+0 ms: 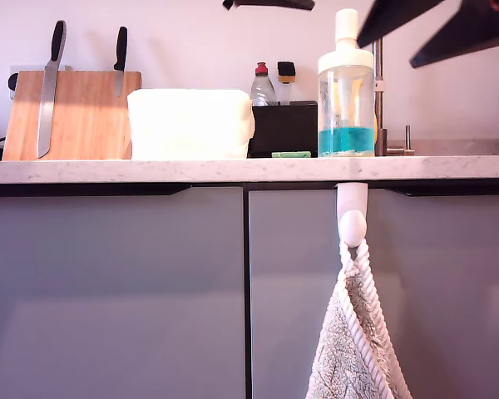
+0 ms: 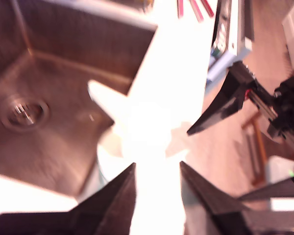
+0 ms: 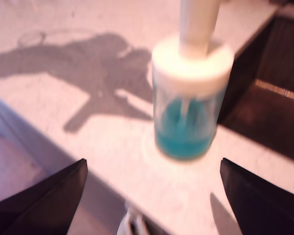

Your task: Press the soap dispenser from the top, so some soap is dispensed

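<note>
You see the clear, round soap dispenser (image 3: 191, 93) with its white cap; my second gripper (image 3: 152, 196) gapes wide, my first gripper (image 2: 157, 196) stands partly open, both empty

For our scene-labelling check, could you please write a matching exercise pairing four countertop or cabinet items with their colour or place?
Things:
1. soap
2. small bottle's cap
3. sponge
4. towel

Descriptions:
A. red
B. hangs from a white hook on the cabinet front
C. teal-blue, inside the soap dispenser
D. green, flat on the counter

Pairs: 1-C, 2-A, 3-D, 4-B
</note>
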You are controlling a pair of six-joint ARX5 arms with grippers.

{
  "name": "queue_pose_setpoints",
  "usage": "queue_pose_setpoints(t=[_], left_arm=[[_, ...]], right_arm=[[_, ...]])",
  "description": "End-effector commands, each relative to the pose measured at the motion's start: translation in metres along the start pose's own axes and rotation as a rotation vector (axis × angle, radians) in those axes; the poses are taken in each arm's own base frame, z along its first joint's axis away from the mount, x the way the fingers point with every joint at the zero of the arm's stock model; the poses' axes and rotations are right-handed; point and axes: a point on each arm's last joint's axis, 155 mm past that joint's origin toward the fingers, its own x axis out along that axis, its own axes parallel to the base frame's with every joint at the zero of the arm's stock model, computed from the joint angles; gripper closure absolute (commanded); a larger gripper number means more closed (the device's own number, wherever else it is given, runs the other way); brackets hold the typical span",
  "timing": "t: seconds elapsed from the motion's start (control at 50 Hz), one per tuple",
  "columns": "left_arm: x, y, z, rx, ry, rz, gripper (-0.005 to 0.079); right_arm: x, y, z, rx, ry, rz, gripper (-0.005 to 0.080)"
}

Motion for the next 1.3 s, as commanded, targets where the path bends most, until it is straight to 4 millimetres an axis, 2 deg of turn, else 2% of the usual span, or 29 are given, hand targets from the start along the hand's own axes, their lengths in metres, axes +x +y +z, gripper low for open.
queue_pose_setpoints(t=[0.0, 0.14, 0.24, 0.38, 0.58, 0.76, 0.84, 0.88, 0.96, 1.0, 1.04, 1.1, 1.28], left_arm=[[0.0, 0.007, -0.012, -0.044, 0.035, 0.0, 0.0582], [-0.011, 0.016, -0.03, -0.109, 0.084, 0.008, 0.068], [-0.019, 0.019, -0.033, -0.122, 0.085, 0.004, 0.077], [-0.035, 0.019, -0.026, -0.108, 0.054, 0.021, 0.0766], [-0.067, 0.02, -0.014, -0.084, 0.018, 0.119, 0.0766], [-0.102, 0.032, -0.01, -0.098, 0.001, 0.273, 0.0766], [-0.116, 0.037, -0.01, -0.109, -0.006, 0.333, 0.0766], [-0.122, 0.04, -0.01, -0.116, -0.009, 0.363, 0.0766], [-0.135, 0.046, -0.01, -0.119, -0.013, 0.419, 0.0766], [-0.14, 0.049, -0.011, -0.122, -0.015, 0.444, 0.0766], [-0.145, 0.051, -0.011, -0.122, -0.017, 0.464, 0.0766], [-0.153, 0.053, -0.01, -0.122, -0.023, 0.496, 0.0766], [-0.175, 0.057, -0.009, -0.138, -0.047, 0.573, 0.0766]], right_arm=[[-0.002, 0.003, -0.008, 0.006, 0.03, 0.009, -0.0036], [-0.007, 0.007, -0.02, 0.018, 0.078, 0.017, -0.0036], [-0.01, 0.008, -0.025, 0.022, 0.094, 0.019, -0.0036], [-0.014, 0.01, -0.029, 0.026, 0.108, 0.021, -0.0036], [-0.019, 0.006, -0.031, 0.024, 0.113, -0.004, -0.0036], [-0.024, -0.011, -0.047, 0.018, 0.182, -0.106, -0.002], [-0.026, -0.018, -0.05, 0.025, 0.196, -0.145, 0.0079], [-0.026, -0.019, -0.05, 0.026, 0.197, -0.151, 0.0191], [-0.026, -0.018, -0.05, 0.025, 0.195, -0.144, 0.0493], [-0.026, -0.017, -0.049, 0.016, 0.194, -0.14, 0.0617], [-0.025, -0.017, -0.048, 0.016, 0.19, -0.139, 0.0706], [-0.025, -0.017, -0.048, 0.018, 0.188, -0.141, 0.0769], [-0.028, -0.032, -0.047, 0.086, 0.181, -0.226, 0.0765]])
